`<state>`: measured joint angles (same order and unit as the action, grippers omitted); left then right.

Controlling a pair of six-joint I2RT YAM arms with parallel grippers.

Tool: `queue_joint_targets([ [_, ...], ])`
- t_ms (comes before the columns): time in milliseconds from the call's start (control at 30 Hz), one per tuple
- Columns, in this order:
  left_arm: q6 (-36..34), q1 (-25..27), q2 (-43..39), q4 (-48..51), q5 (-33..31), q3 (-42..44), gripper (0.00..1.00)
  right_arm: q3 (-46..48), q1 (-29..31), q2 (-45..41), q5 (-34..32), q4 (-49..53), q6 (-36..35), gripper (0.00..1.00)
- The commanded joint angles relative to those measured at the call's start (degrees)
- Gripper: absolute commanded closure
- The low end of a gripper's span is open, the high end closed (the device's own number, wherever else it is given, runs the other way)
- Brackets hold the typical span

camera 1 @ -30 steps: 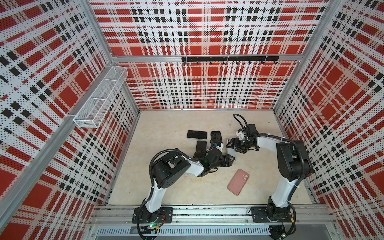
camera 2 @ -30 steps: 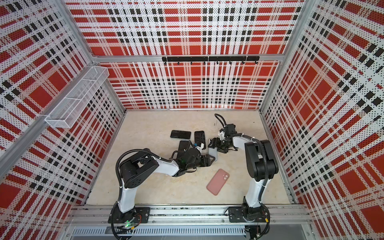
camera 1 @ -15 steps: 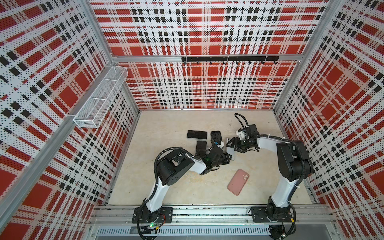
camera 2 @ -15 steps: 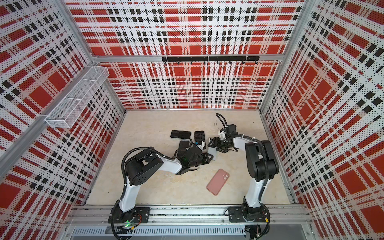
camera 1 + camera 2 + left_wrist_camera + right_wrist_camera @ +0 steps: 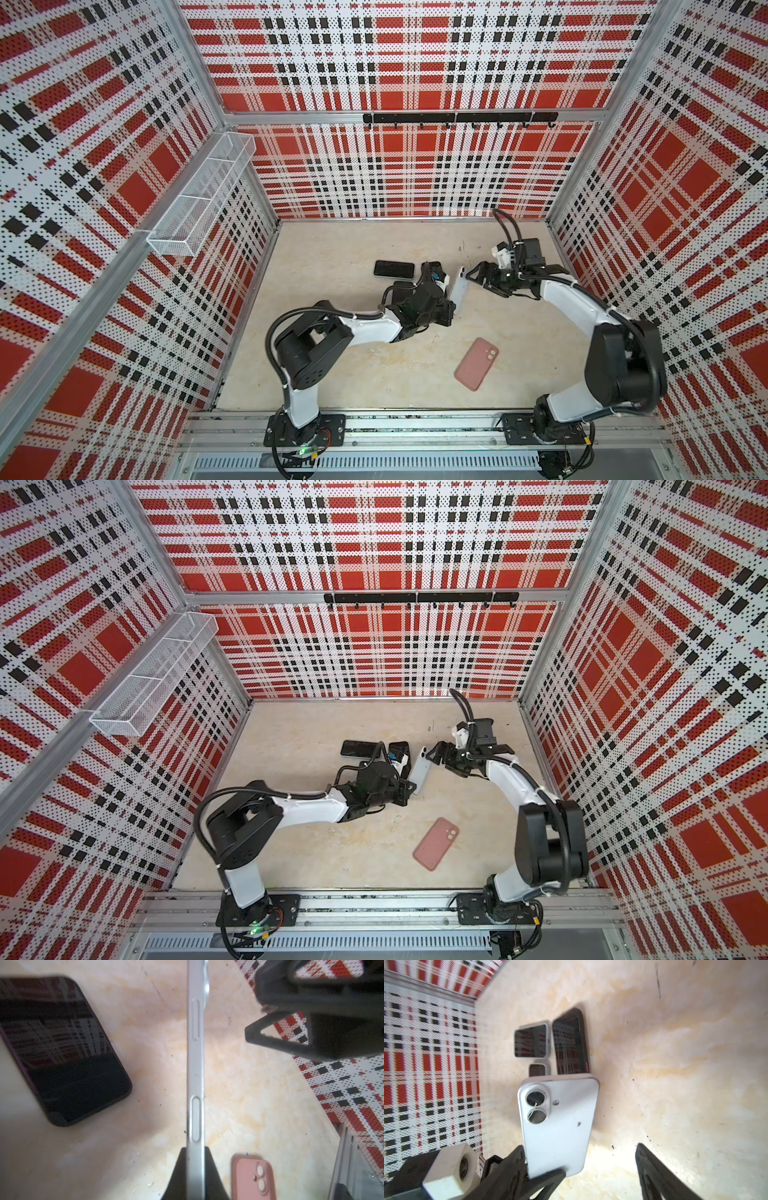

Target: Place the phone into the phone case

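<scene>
Where red, black and white plaid walls (image 5: 415,174) close in on three sides, a pale, mottled surface (image 5: 353,374) forms the floor of the cell. Two white-and-black arms rise from a rail along its near edge. The left arm (image 5: 365,328) stretches toward the middle, and the right arm (image 5: 582,303) bends inward to face it. A white wire basket (image 5: 203,195) hangs on the left wall, and a black hook rail (image 5: 457,117) runs across the back wall.

The left tool (image 5: 195,1159) is clamped on the white phone (image 5: 195,1074). Its two dark fingers pinch the phone's flat faces near one end, so the phone is held on edge above the middle of the surface. Its lower edge is clear of the surface. The phone's back, with its twin lenses, is turned toward the right arm.

The right tool (image 5: 473,274) hangs just beside the phone's lens end, its fingers spread wide and gripping nothing. The left wrist view shows a clear gap between its nearer finger (image 5: 251,1033) and the phone.

The pink phone case (image 5: 476,363) lies flat on the surface with its open inner side up and its lens cut-out showing. It is nearer the front edge and well apart from the phone. Toward the back, dark phones lie screen up. One (image 5: 394,269) is in plain view, and the others are partly hidden behind the left arm.
</scene>
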<state>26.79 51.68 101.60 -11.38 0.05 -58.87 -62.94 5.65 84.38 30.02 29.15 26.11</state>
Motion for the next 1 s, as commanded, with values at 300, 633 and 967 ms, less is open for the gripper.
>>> queue_joint_targets([
  [300, -57.50, 1.23, -28.14, 7.68, -33.39, 6.24, 1.00, -5.85, -3.71, -20.19, 4.89, 7.76, 4.22, 0.16],
  [633, -84.74, 0.77, -40.06, -12.43, -27.20, 19.44, 1.00, 0.87, -3.63, -22.46, 27.22, 2.35, 19.21, 0.22],
  [967, -92.79, 1.45, -44.46, -5.40, -8.00, 20.87, 1.00, 3.41, 2.20, -22.42, 32.63, -3.04, 26.80, 0.24],
])
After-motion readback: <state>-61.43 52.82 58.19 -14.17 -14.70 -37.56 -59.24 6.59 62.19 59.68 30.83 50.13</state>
